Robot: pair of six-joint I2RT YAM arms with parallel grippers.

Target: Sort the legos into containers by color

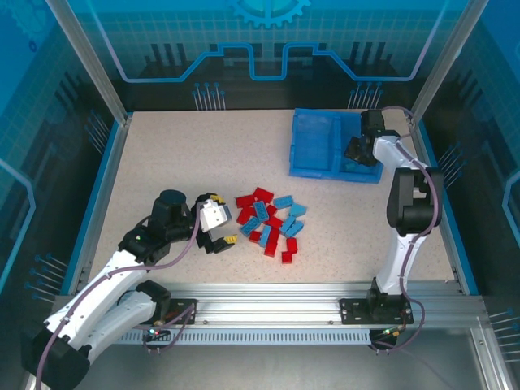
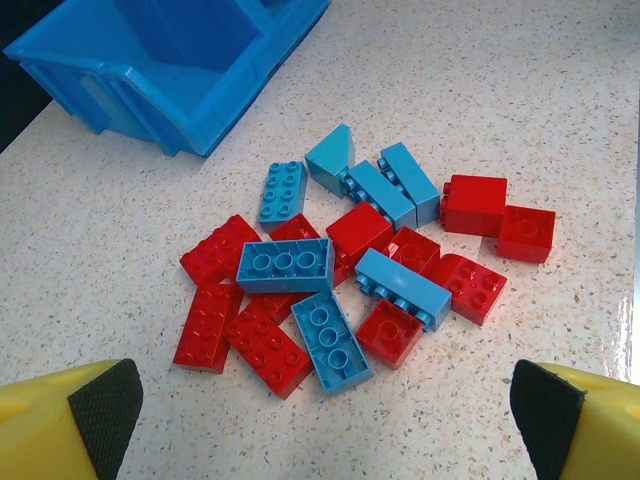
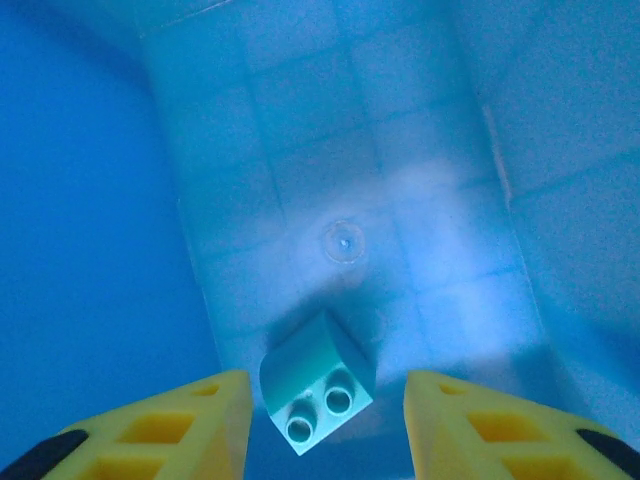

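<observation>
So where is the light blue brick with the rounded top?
In the right wrist view the brick is inside the blue bin, between the right gripper's parted fingers, touching neither. From above, that gripper is over the bin's right half.

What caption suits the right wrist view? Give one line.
Right gripper, jaws apart, over a light blue brick inside the blue bin.
</observation>
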